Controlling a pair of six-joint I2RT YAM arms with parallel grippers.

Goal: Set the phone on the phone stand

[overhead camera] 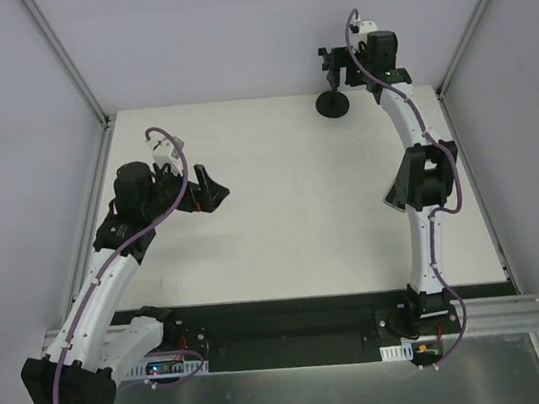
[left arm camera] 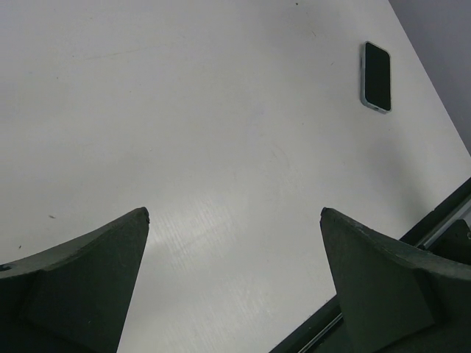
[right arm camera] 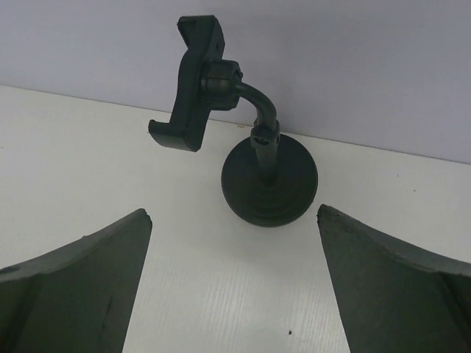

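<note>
Locate phone (left arm camera: 376,76) flat on table (left arm camera: 184,110), well apart from left gripper (left arm camera: 234,213) — jaws spread, empty, aimed for pickup. Note right gripper (right arm camera: 234,213) likewise released, facing phone stand (right arm camera: 257,169) at far edge — likely positioned to steady it.

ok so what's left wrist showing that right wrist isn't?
Only left wrist: the phone, lying flat on the table toward the upper right of the view, with nothing touching it. Only right wrist: the phone stand, upright close to the back wall, its clamp empty. Both: the white table surface, and each view's own gripper open with nothing between the fingers, the left gripper and the right gripper.
</note>
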